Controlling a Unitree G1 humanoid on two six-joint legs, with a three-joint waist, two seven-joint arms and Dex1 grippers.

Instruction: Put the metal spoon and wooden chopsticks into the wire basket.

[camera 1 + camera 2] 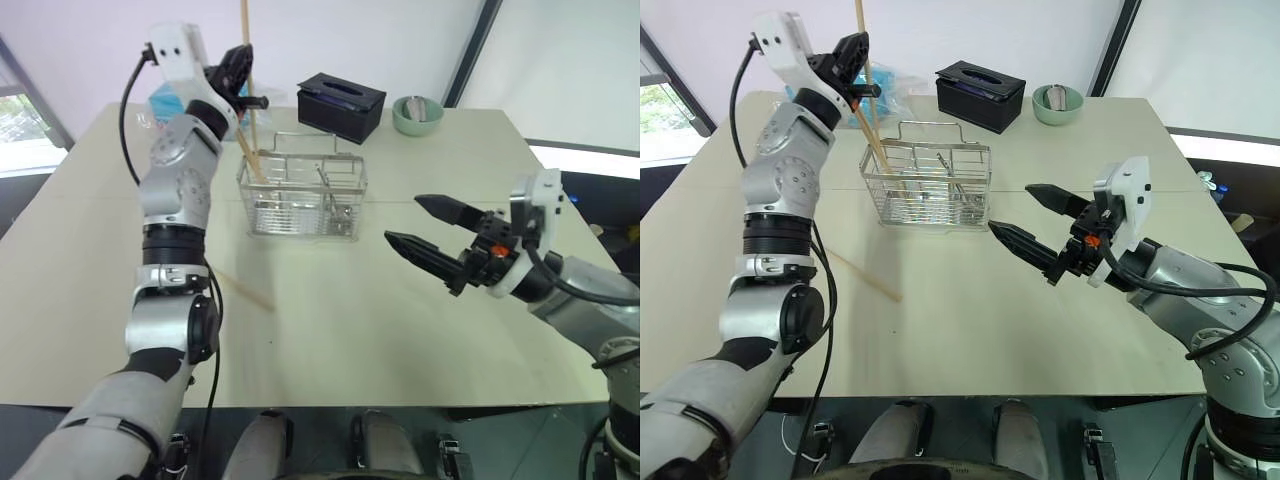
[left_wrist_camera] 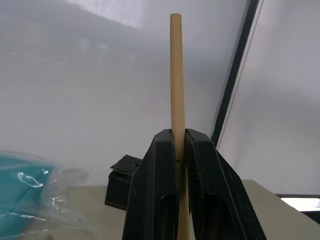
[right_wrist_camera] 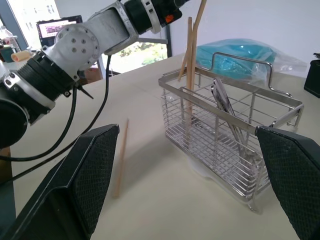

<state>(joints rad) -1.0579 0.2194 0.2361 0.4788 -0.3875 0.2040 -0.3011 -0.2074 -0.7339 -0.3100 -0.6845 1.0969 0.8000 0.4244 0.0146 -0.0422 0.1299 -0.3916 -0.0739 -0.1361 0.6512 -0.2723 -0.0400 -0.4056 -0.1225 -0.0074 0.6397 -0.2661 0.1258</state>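
**Left end effector holds a chopstick upright over the basket; right one waits wide open**

The left arm is raised high and stretched forward, elbow nearly straight, with its left end effector (image 1: 855,62) above the near-left end of the wire basket (image 1: 302,196). Its two black fingers (image 2: 160,195) are clamped tight on one of the wooden chopsticks (image 2: 176,80), which stands close to vertical and rises well past the fingertips. The lower end of this held chopstick reaches down toward the basket's left compartment; whether it touches the bottom is hard to tell through the wire grid.

A second chopstick (image 3: 190,55) already stands in that same left end of the basket, leaning against the rim beside the held one. A third chopstick (image 1: 865,277) lies flat on the counter (image 1: 400,330), well apart from the basket, near the left forearm.

The metal spoon (image 3: 226,107) appears to sit inside the basket, slanted in the right part, with what looks like another slim metal utensil beside it.

The right arm is bent and held low over the counter, to the right of the basket. Its right end effector (image 1: 430,232) points level toward the left, fingers spread fully apart and empty.

Behind the basket stand a black tissue box (image 1: 341,106) and a green bowl (image 1: 417,114); a teal packet in clear plastic (image 3: 240,52) lies to the left.
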